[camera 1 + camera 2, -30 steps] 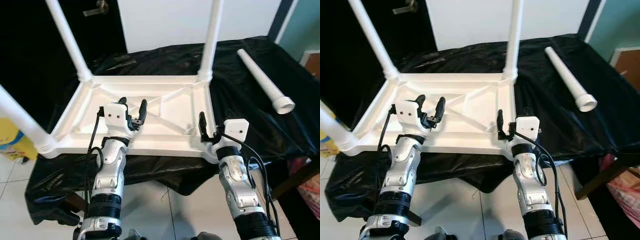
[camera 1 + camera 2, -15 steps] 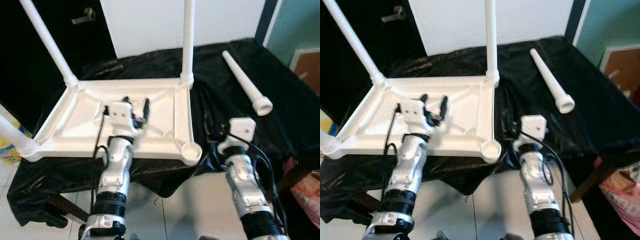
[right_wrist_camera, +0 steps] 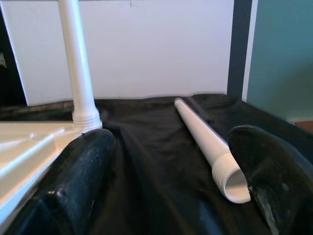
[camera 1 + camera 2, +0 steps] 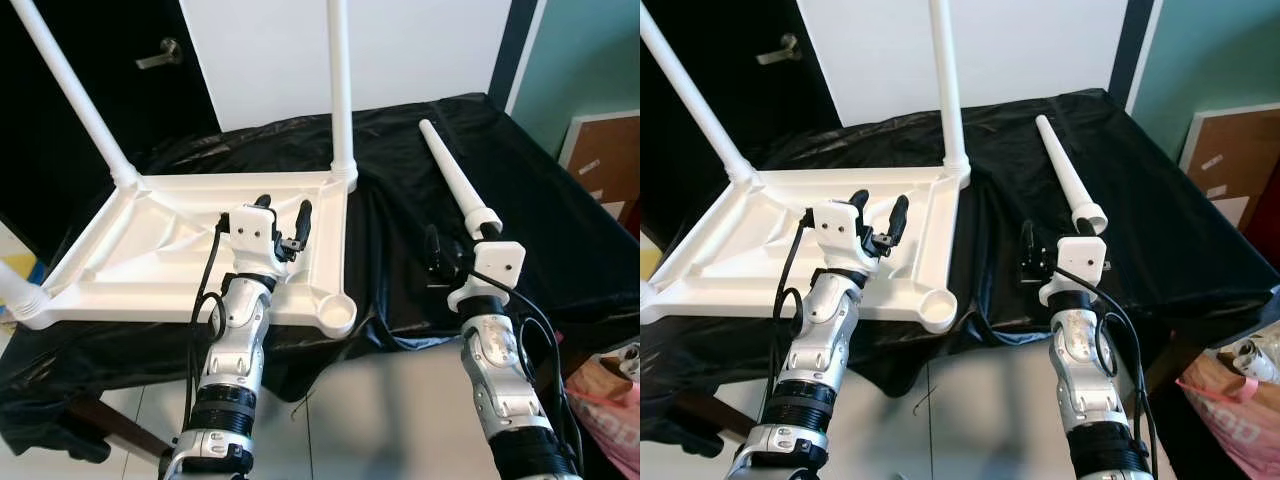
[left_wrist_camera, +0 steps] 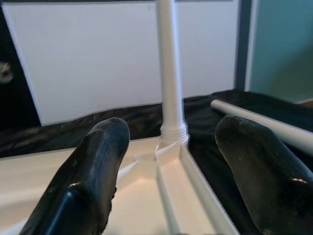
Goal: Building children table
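The white children's table top [image 4: 150, 260] lies upside down on a black cloth. Three white legs stand up from it: the far left leg [image 4: 75, 95], the far right leg [image 4: 341, 90] and the near left leg [image 4: 15, 290]. Its near right corner socket [image 4: 338, 315] is empty. A loose white leg [image 4: 455, 180] lies on the cloth to the right. My left gripper [image 4: 283, 210] is open over the table top near its right rim. My right gripper [image 3: 173, 142] is open over the cloth, just short of the loose leg's [image 3: 205, 142] wide open end.
The black cloth [image 4: 560, 220] drapes over the whole work surface and hangs off its front edge. A dark door with a handle [image 4: 160, 55] is at the back left. A brown board [image 4: 600, 155] leans at the right, and a pink bag [image 4: 610, 385] sits on the floor.
The camera has swung to the right. My right gripper has left the table's near right corner and is now by the loose leg's open end. The left gripper is still over the table top.
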Robot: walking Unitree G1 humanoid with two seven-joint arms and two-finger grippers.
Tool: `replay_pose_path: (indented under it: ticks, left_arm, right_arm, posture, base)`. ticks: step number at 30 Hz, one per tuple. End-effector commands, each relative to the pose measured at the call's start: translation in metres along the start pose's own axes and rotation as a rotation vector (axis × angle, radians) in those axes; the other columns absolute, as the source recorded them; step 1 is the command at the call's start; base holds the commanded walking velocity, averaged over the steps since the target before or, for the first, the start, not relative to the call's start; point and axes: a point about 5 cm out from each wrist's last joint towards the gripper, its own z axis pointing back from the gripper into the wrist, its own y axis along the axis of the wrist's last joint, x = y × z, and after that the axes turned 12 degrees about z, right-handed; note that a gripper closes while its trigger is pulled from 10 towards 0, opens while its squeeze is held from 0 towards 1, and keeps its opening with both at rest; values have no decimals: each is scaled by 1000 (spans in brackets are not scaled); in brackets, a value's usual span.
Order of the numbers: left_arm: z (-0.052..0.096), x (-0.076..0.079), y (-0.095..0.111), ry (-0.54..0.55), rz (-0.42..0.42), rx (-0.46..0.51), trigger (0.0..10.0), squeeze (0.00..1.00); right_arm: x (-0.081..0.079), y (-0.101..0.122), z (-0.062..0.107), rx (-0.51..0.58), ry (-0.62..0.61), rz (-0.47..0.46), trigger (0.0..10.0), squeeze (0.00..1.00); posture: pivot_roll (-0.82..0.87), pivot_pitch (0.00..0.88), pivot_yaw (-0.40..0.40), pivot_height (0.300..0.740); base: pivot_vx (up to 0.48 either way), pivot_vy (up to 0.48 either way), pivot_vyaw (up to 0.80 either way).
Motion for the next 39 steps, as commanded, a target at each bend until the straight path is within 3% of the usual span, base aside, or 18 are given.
replay_pose_path:
  ticks: [1, 13, 23, 26, 39]
  left_arm:
    - [-1, 5, -2, -4, 15, -2, 10000, 0]
    - [-3, 10, 1, -3, 61, 10, 10000, 0]
    - [-5, 23, 6, -103, 83, -16, 10000, 0]
    - [-3, 34, 11, -187, 90, -22, 10000, 0]
    - [3, 36, 16, -224, 118, -49, 10000, 0]
  right_arm:
    - [5, -1, 0, -5, -11, 10, 10000, 0]
    - [8, -3, 1, -14, -10, 14, 10000, 0]
    - [14, -6, -2, -43, 6, 29, 10000, 0]
    - [21, -9, -6, -58, 3, 48, 10000, 0]
    - [32, -11, -17, -64, 13, 98, 10000, 0]
  posture:
    - [-139, 0, 48, 740]
    - [-142, 2, 49, 740]
    - [-138, 24, 46, 740]
    - [-131, 40, 53, 740]
    - [-114, 74, 60, 740]
  base:
    - [0, -311, 0]
    - [0, -42, 0]
    - [0, 0, 0]
    - [0, 0, 0]
    - [0, 0, 0]
